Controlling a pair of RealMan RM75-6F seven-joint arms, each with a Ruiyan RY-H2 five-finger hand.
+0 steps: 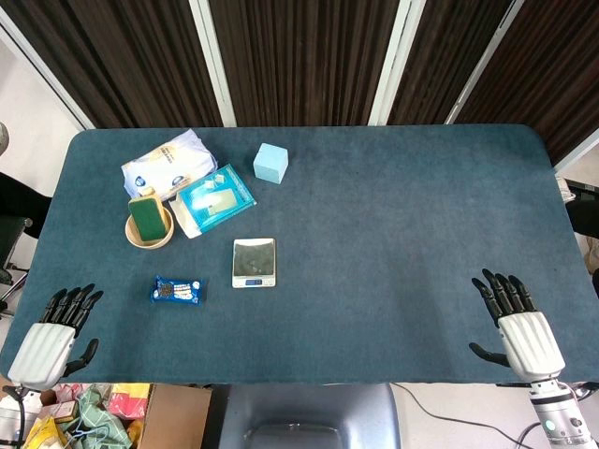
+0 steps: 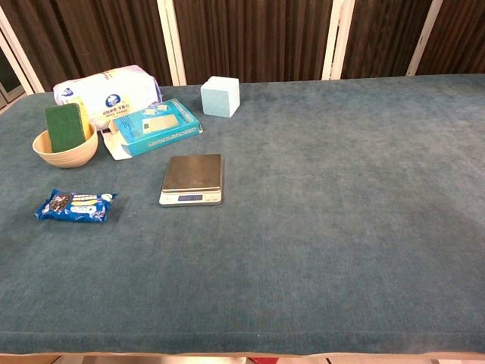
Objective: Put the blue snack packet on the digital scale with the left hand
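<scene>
The blue snack packet [image 1: 178, 291] [image 2: 74, 205] lies flat on the table's left side, just left of the digital scale [image 1: 255, 262] [image 2: 192, 180], whose steel plate is bare. My left hand [image 1: 54, 334] hovers at the table's near-left corner, fingers spread and holding nothing, a short way below and left of the packet. My right hand [image 1: 519, 325] sits at the near-right corner, fingers also spread and empty. Neither hand appears in the chest view.
Behind the scale lie a teal box [image 1: 215, 201] [image 2: 154, 126], a beige bowl holding a green sponge [image 1: 149, 224] [image 2: 66, 140], a white wipes pack [image 1: 169, 165] [image 2: 107, 89] and a light blue cube [image 1: 270, 163] [image 2: 220, 95]. Table front edge [image 1: 281, 382] runs near both hands.
</scene>
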